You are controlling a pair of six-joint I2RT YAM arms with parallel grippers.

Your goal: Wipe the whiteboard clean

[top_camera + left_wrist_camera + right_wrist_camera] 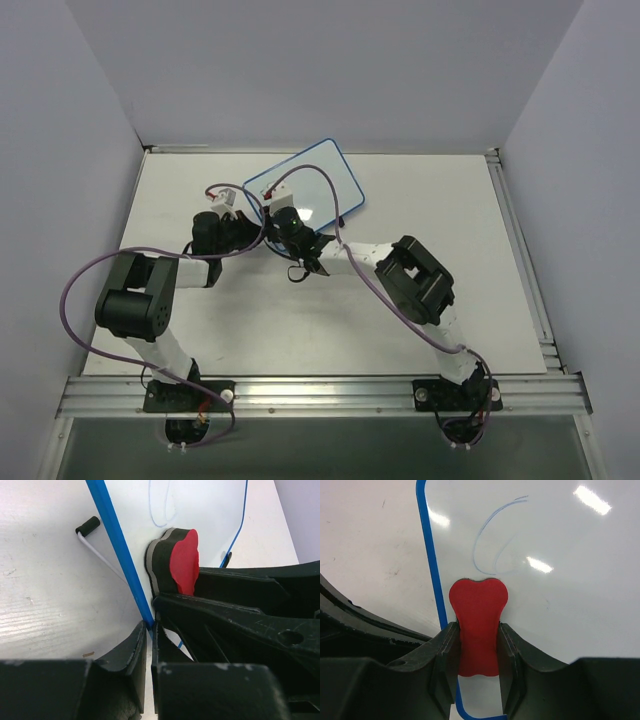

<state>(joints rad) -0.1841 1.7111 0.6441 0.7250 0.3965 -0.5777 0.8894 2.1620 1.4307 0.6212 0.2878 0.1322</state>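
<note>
You are likely dealing with a light, stiff, slick board, lying on the worktop; your left pincer is clamping its thin blue rim, a sound hold; your right pincer is pinching the eraser on its white face, just short of a faint blue scribble.

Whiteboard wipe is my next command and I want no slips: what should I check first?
1. The eraser clamped in right gripper: ok.
2. The rim of whiteboard pinched by left gripper: ok.
3. The scribble ahead of eraser: ok.
4. The eraser flat on whiteboard: cannot tell.
5. The cable clear of whiteboard: cannot tell.
</note>
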